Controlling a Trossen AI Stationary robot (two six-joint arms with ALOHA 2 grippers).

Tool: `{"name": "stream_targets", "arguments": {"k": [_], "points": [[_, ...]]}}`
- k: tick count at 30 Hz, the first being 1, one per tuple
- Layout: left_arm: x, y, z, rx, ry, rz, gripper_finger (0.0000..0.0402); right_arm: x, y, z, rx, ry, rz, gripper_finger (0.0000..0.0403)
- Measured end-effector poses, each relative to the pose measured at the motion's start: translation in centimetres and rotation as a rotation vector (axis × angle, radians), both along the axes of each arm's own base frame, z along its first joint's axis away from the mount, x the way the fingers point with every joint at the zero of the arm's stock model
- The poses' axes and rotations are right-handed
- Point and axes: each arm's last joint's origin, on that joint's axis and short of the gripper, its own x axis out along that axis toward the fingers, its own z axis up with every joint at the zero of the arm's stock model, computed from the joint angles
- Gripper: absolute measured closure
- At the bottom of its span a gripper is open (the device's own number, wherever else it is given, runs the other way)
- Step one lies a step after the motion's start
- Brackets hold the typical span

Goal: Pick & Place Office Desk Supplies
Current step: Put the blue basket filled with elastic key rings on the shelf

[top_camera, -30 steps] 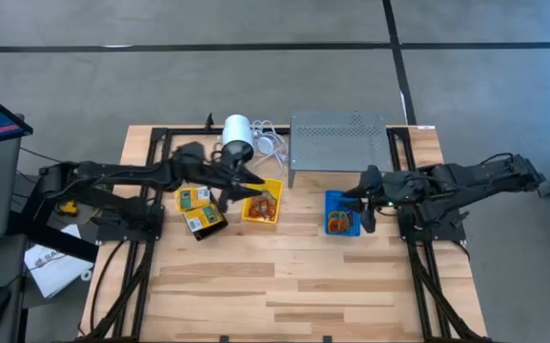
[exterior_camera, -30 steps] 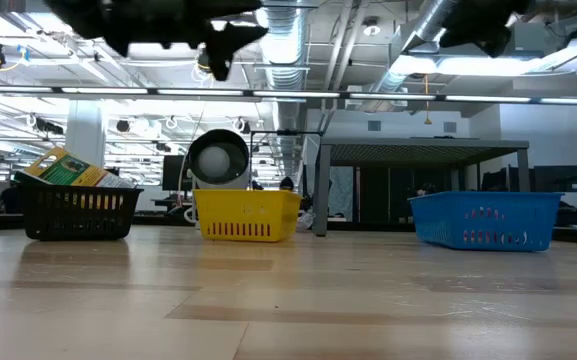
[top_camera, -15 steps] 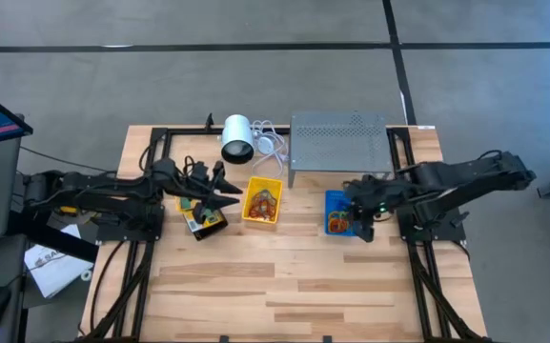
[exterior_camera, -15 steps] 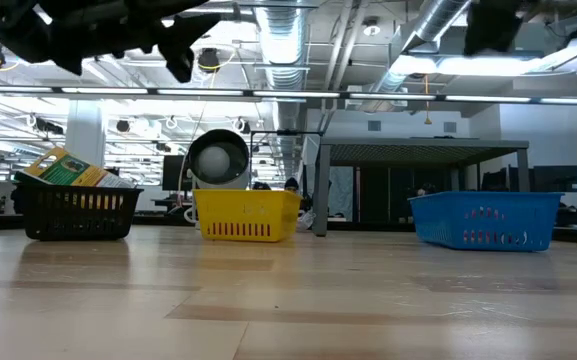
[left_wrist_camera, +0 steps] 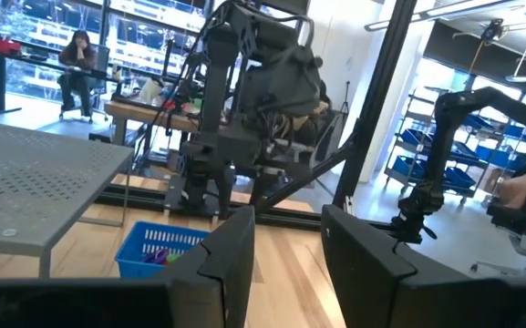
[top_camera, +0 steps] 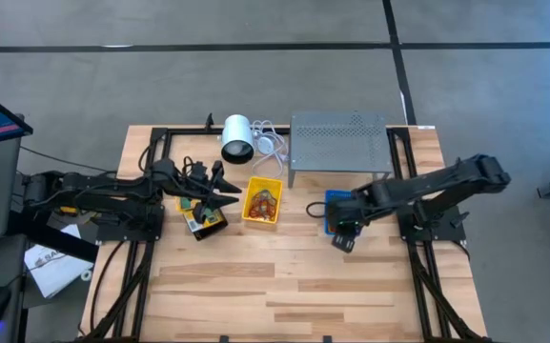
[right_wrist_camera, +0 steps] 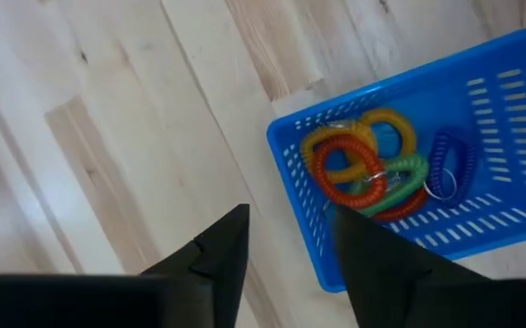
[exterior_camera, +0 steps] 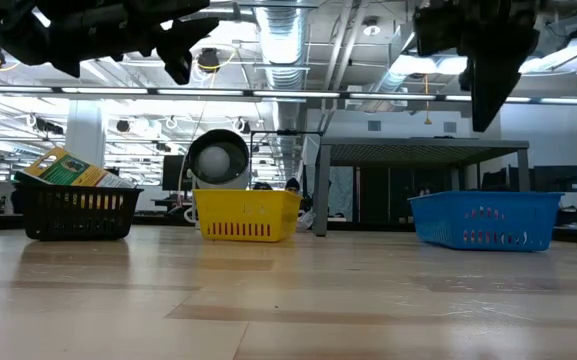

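Observation:
The blue bin (right_wrist_camera: 408,155) holds red, orange, green and purple coil loops (right_wrist_camera: 367,173); it stands right of centre (top_camera: 332,202), (exterior_camera: 483,220). My right gripper (right_wrist_camera: 290,223) hangs open above the bin's near-left corner (top_camera: 343,236), pointing down, with nothing between its fingers. The yellow bin (top_camera: 262,200) holds orange loops. The black bin (top_camera: 203,219) holds yellow-and-green packets (exterior_camera: 68,168). My left gripper (top_camera: 227,193) stands open and about level over the gap between the black and yellow bins, holding nothing (left_wrist_camera: 285,228).
A grey perforated metal stand (top_camera: 339,143) stands at the far side, right behind the blue bin. A white cylinder (top_camera: 236,138) with a white cable lies far left of it. Bare wooden tabletop (top_camera: 284,286) stretches along the near side.
My left gripper has drawn back from over the yellow bin toward the table's left edge, then kept still. My right gripper has swung toward the table's near-left, sunk lower and tipped from slanting to pointing down over the blue bin's corner.

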Motion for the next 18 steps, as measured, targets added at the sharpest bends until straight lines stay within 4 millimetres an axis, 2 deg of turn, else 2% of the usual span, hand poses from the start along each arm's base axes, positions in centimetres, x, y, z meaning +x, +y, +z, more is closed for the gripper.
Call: {"name": "stream_targets", "arguments": {"k": [8, 13, 18], "points": [[0.0, 0.0, 0.0, 0.001, 0.001, 0.000, 0.0281, 0.1, 0.8, -0.5, -0.014, 0.022, 0.016, 0.0203], [0.0, 0.0, 0.0, 0.001, 0.001, 0.000, 0.0280, -0.3, 1.3, -0.7, -0.098, 0.042, 0.030, 0.0203], [0.0, 0.0, -0.1, 0.000, 0.009, -0.002, 0.0279, 0.0, 2.1, -1.8, -0.154, 0.078, 0.111, 0.0212]]}}
